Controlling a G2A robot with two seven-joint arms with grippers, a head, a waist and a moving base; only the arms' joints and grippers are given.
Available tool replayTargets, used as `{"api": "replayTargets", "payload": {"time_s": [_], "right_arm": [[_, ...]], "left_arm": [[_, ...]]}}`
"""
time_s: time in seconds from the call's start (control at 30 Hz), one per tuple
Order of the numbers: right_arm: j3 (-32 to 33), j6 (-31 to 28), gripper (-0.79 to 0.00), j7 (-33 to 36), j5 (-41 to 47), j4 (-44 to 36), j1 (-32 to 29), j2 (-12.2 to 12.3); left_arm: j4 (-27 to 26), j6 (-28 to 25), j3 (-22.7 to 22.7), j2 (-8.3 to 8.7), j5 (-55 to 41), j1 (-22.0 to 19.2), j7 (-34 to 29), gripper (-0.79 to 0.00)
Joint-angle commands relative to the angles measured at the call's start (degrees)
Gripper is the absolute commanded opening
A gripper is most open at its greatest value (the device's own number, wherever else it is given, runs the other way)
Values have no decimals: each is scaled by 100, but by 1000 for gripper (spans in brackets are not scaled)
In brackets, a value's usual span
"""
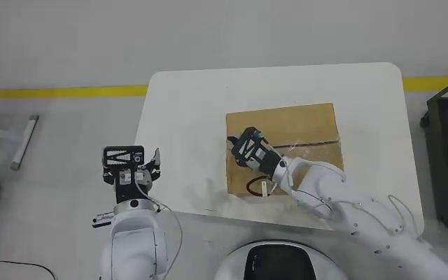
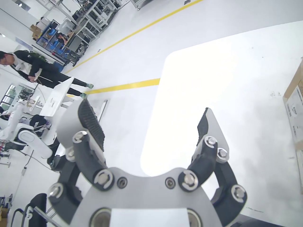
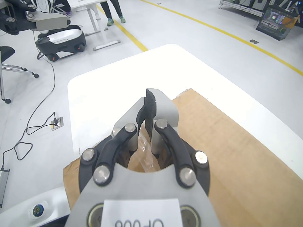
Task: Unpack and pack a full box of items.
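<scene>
Cardboard box [image 1: 287,133] lies on the white table [image 1: 189,112], long axis nine-to-three o'clock, right gripper [image 3: 148,105] clenched over its nine o'clock end, left gripper [image 2: 144,112] splayed beyond the table's eight o'clock edge.

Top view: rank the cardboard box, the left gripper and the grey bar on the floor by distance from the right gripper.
1. Cardboard box: directly under the right gripper.
2. Left gripper: at the table edge, left side.
3. Grey bar: on the floor, far left.

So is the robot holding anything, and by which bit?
A strip of clear tape, by the right gripper. The left gripper is open and empty at the table edge. The right gripper is shut over the box, with the tape seen between its fingers.
</scene>
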Motion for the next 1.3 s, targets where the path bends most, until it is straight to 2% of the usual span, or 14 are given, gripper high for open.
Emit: {"api": "replayTargets", "payload": {"time_s": [0.0,0.23,0.8,1.27], "right_arm": [[42,39,-785,68,-101,-64,-94,7],[355,246,-785,232,-177,-318,-521,43],[1430,177,-785,352,-292,-710,-1452,180],[2439,132,-785,368,-93,-1478,-2460,291]], "left_arm": [[0,-93,0,2,-64,-7,-1,0],[0,-362,30,10,-219,-96,4,0],[236,-705,143,30,-393,-210,8,0],[510,-755,442,28,-426,-494,70,0]]}}
